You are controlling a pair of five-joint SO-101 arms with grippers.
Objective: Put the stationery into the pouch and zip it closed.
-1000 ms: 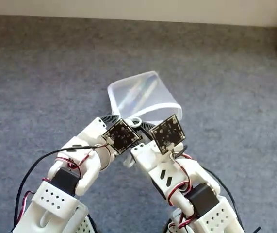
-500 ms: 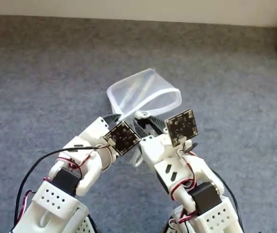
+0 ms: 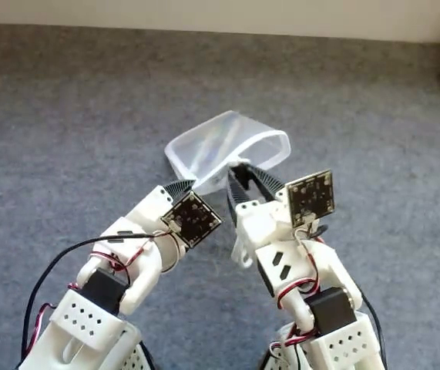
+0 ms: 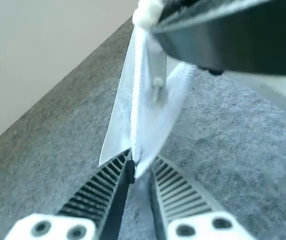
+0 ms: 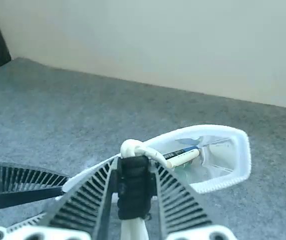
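**Step in hand: closing the zip.**

1. The pouch (image 3: 227, 146), a translucent mesh one, lies on the grey carpet (image 3: 65, 116), just ahead of both arms. The stationery (image 5: 183, 156) is already inside; a pen-like item can be seen through the open mouth, so loading appears complete.
2. The left claw (image 4: 135, 165) is closed to a narrow pinch on the near corner of the pouch, where the mesh edge passes between its jaws. It acts as the anchor.
3. The right claw (image 5: 133, 161) is clamped on the white pull cord (image 5: 131, 148) of the zip, with the knotted loop standing just above its tips. In the high view it sits at the near rim of the pouch, close beside the left claw.
4. Beyond the right claw the mouth gapes wide. The zip is judged mostly undone (the slider itself is hidden behind the jaws).

**Next move calls for:** drawing the pull cord along the track, away from the anchored corner and toward the far end of the mouth. The left claw must hold firm so that the fabric stays taut. A slack edge is likely to let the pouch drag along instead of zipping.
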